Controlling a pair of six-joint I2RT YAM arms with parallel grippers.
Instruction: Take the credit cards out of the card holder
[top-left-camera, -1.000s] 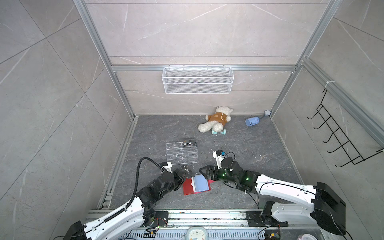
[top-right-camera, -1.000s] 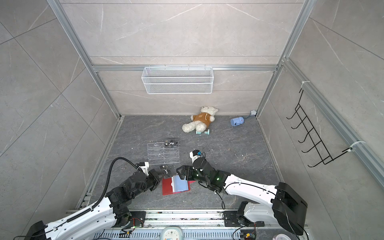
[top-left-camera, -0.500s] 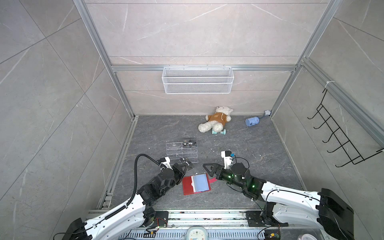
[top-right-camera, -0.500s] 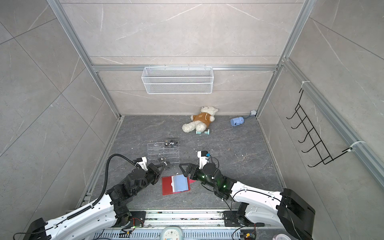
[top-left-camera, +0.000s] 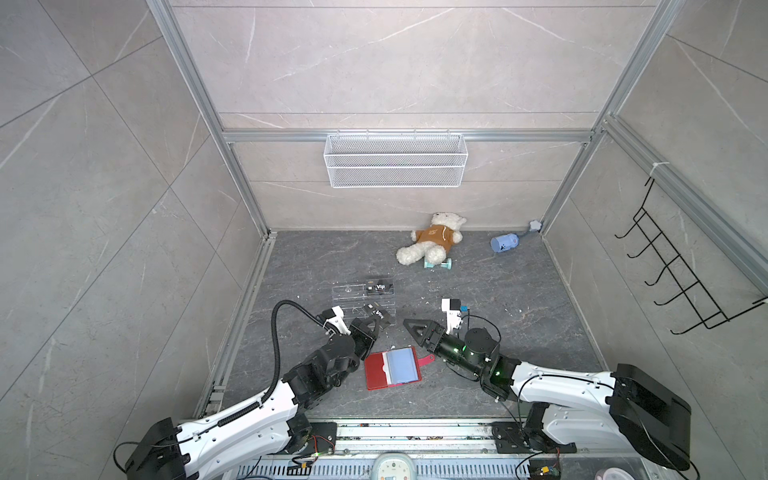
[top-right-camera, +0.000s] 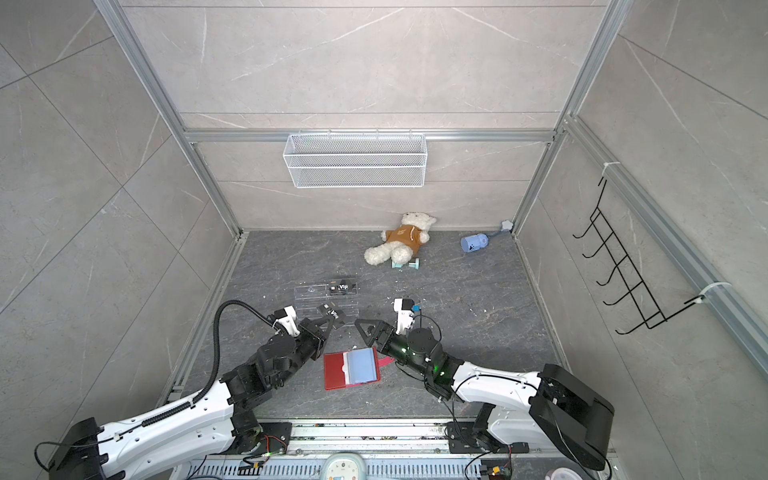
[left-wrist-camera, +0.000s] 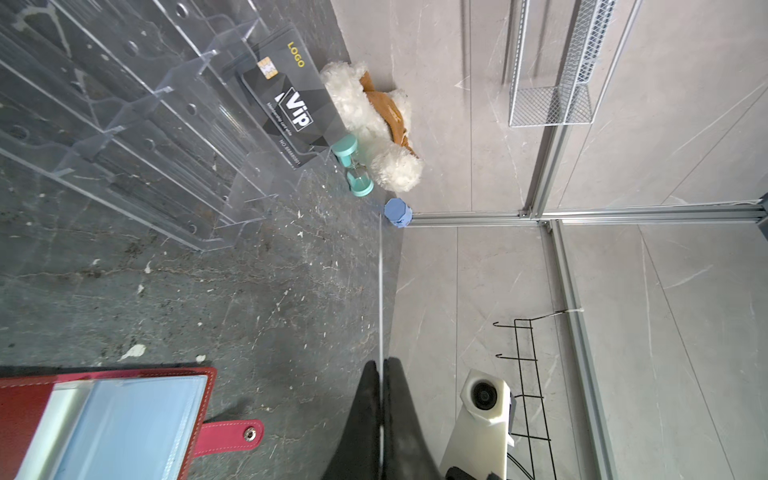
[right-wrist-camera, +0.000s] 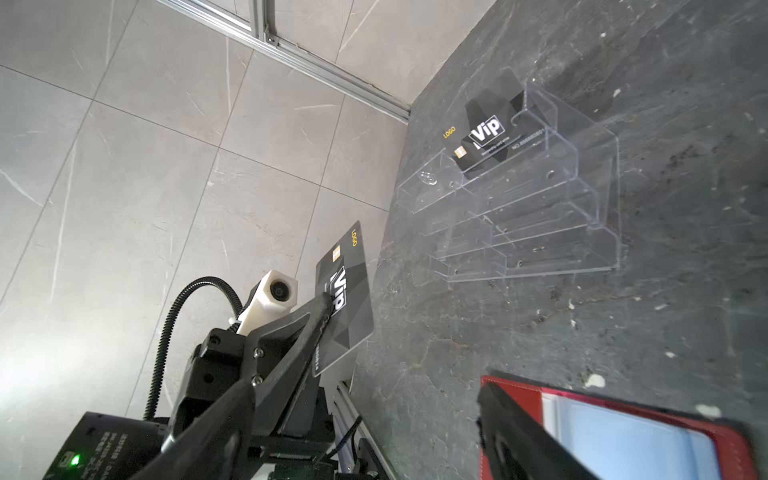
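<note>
The red card holder (top-left-camera: 376, 371) (top-right-camera: 334, 371) lies open on the floor, its pale blue sleeves (left-wrist-camera: 124, 428) facing up and its snap tab (left-wrist-camera: 228, 434) spread out. My left gripper (top-left-camera: 374, 322) (top-right-camera: 328, 322) (left-wrist-camera: 380, 374) is shut on one dark "Vip" credit card (right-wrist-camera: 347, 307), which hangs above the floor between the holder and the clear acrylic rack (top-left-camera: 349, 293). Another credit card (top-left-camera: 380, 287) (left-wrist-camera: 291, 108) stands in the rack's back tier. To the holder's far right my right gripper (top-left-camera: 415, 336) (top-right-camera: 368, 336) (right-wrist-camera: 365, 390) hovers open and empty.
A teddy bear (top-left-camera: 432, 241), a teal hourglass (top-left-camera: 437, 262) and a blue cup (top-left-camera: 505, 242) lie by the back wall. A wire basket (top-left-camera: 395, 160) hangs on that wall and a black hook rail (top-left-camera: 681, 282) on the right wall.
My left gripper has pulled away from the card holder toward the rack, carrying the card. My right gripper has drawn back up off the holder.
</note>
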